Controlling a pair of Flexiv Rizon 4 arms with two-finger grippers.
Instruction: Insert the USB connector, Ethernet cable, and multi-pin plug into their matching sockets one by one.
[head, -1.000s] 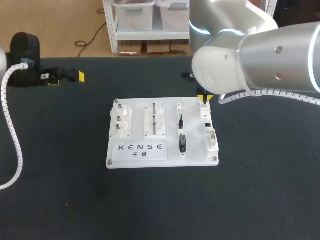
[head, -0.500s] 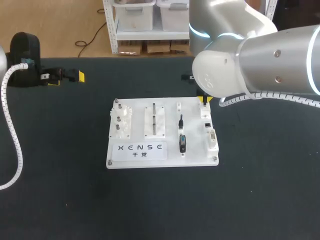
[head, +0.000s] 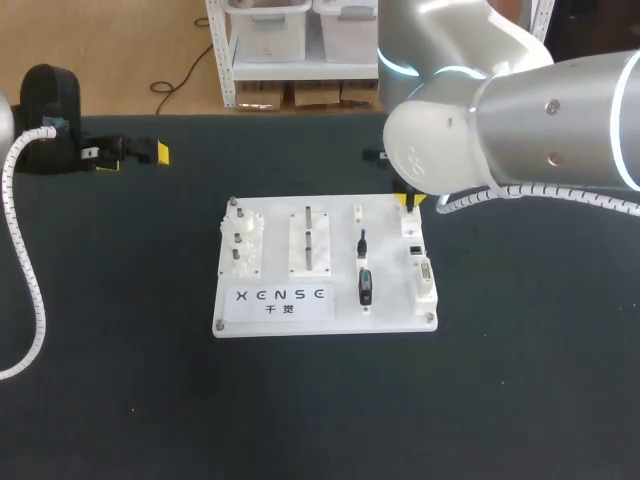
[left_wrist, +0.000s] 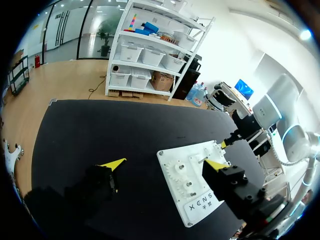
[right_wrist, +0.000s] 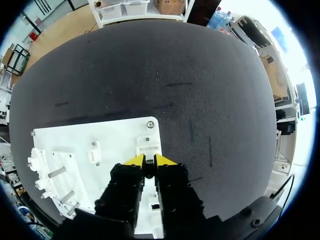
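"Head view: what's biggest?"
"The black table (head: 120, 400). Next is the right arm (head: 520, 130), which comes in over the far right corner of the white board (head: 280, 250). Since a second ago its bulk has slid a touch toward that corner, and it now hides more of the yellow tip. Over the last half second it has hardly shifted."
"And its pincer?"
"The right gripper (right_wrist: 149, 161) hangs just above the small white socket block (right_wrist: 148, 145) at that corner. Its fingers are drawn nearly together, clamped on a dark plug (right_wrist: 149, 171). I can't tell which of the three plugs it is."
"The other one?"
"The left gripper (left_wrist: 165, 164) is well off the board's left side, with its fingers spread wide apart. It hasn't moved."
"What lies on the board?"
"One column in from the board's right edge there's a thin black plug (head: 362, 243). Closer to the front edge in that column is a black and blue plug (head: 366, 286). Both are where they were. The multi-pin socket (head: 425, 272) sits along the right edge, near the front corner."
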